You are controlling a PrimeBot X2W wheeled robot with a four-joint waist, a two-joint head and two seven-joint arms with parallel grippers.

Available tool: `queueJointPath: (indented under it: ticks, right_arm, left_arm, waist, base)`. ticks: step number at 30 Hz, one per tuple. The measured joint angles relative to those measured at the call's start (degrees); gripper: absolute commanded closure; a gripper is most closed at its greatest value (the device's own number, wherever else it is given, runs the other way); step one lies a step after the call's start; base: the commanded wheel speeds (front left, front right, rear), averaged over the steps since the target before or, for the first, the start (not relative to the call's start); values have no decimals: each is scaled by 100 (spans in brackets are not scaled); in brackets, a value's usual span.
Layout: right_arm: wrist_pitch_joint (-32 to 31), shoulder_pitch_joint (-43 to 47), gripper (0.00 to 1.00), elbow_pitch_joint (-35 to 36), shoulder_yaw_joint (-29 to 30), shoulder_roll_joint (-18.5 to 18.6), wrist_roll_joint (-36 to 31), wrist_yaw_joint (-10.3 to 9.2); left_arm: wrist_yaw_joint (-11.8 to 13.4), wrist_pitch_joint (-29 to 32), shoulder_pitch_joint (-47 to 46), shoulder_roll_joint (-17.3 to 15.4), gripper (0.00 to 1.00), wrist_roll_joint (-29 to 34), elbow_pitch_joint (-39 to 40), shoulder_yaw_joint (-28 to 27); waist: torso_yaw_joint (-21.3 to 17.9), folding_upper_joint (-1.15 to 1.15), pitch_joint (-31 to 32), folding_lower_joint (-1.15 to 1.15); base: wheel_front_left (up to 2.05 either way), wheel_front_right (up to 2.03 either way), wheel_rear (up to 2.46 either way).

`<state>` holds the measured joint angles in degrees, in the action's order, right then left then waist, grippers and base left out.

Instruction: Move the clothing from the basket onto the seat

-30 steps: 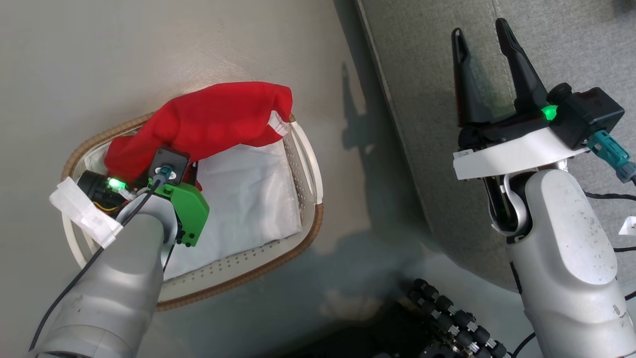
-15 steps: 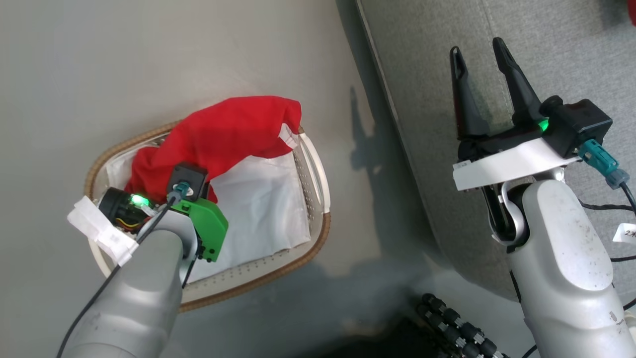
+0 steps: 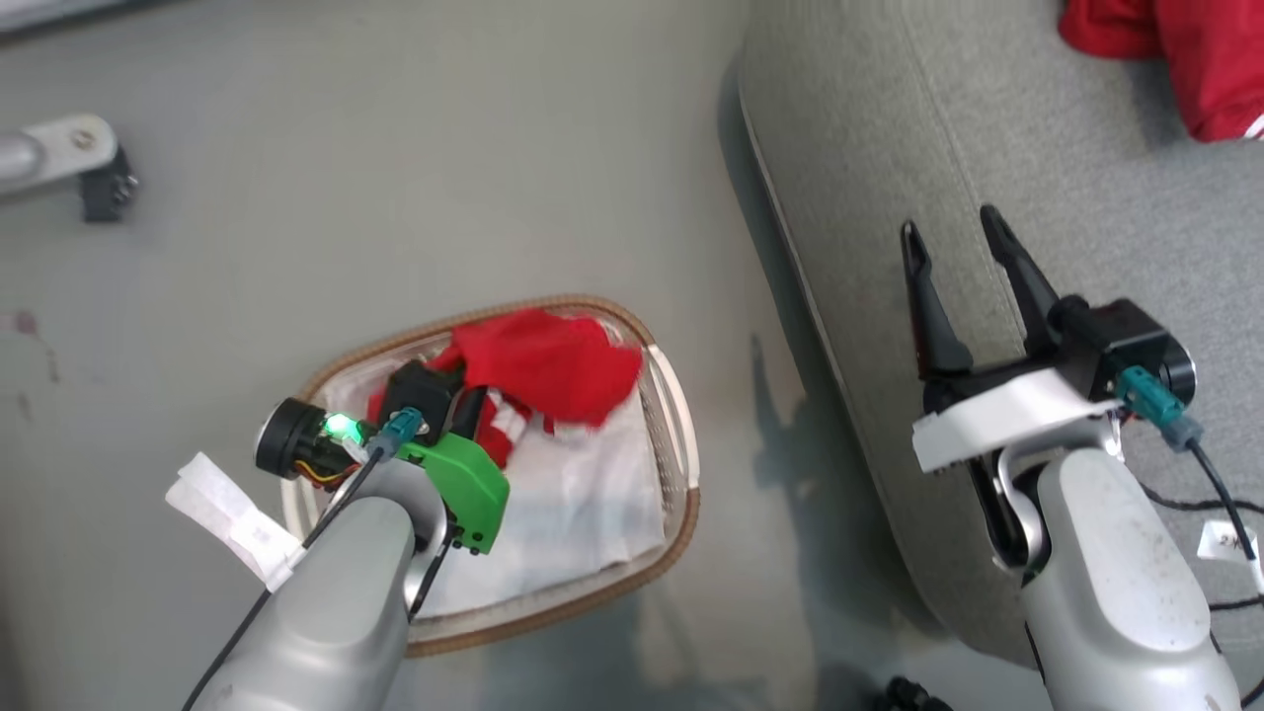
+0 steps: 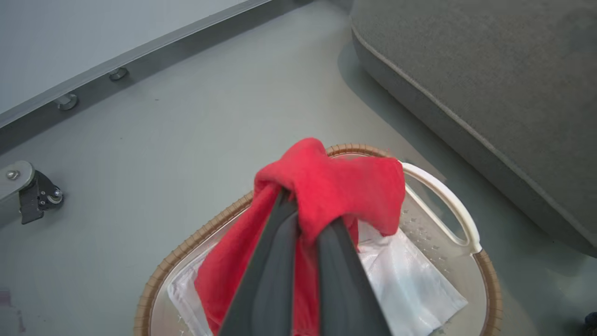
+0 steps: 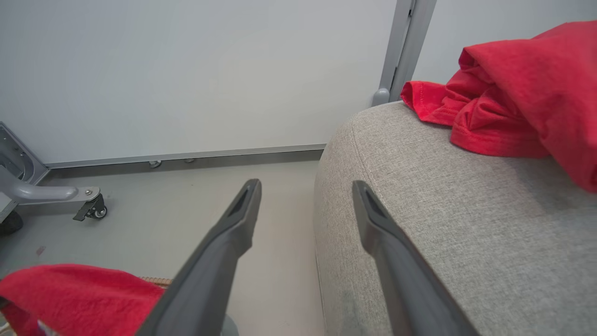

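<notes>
A red piece of clothing (image 3: 548, 365) (image 4: 336, 182) is bunched over the far end of the basket (image 3: 681, 464) (image 4: 196, 238), partly lifted off the white liner (image 3: 583, 504). My left gripper (image 4: 305, 212) is shut on this garment, its fingertips buried in the folds. More red clothing (image 3: 1185, 49) (image 5: 513, 93) lies on the grey seat (image 3: 869, 148) (image 5: 466, 224) at the far right. Over the seat's near edge my right gripper (image 3: 948, 225) (image 5: 305, 186) stands open with nothing in it. The held garment (image 5: 79, 289) shows low on the left of the right wrist view.
The basket stands on grey floor just left of the seat's rounded corner (image 4: 373, 51). A metal leg with a caster (image 3: 59, 158) (image 4: 28, 186) stands at the far left. A wall with a baseboard rail (image 4: 140, 56) runs behind. Cables (image 3: 1215, 494) hang near my right wrist.
My left gripper has shut on the red garment, which is now gathered and lifted instead of draped over the rim. The head camera has shifted. The right gripper stays open.
</notes>
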<state>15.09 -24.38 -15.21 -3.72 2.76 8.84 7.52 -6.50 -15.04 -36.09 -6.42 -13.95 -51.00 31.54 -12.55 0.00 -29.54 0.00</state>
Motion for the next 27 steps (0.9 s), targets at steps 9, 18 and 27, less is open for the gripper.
queueJointPath:
  ticks: [9, 18, 27]
  right_arm:
    - [0, 650, 0, -167, 144, 0, -188, 0]
    - [0, 1133, 0, -227, 169, 1, -235, 0]
    - [0, 1362, 0, -260, 37, 2, -281, 0]
  left_arm:
    - [-57, 0, 352, -27, 100, 81, 958, 56]
    - [-89, 1, 202, -62, 100, 63, 1631, 336]
    - [-100, 0, -619, -303, 100, -168, 2052, 809]
  waist:
    - [305, 0, 1029, 0]
    - [582, 0, 2032, 0]
    - [803, 0, 2790, 0]
  base:
    - [0, 0, 0]
    - [0, 0, 0]
    - [0, 0, 0]
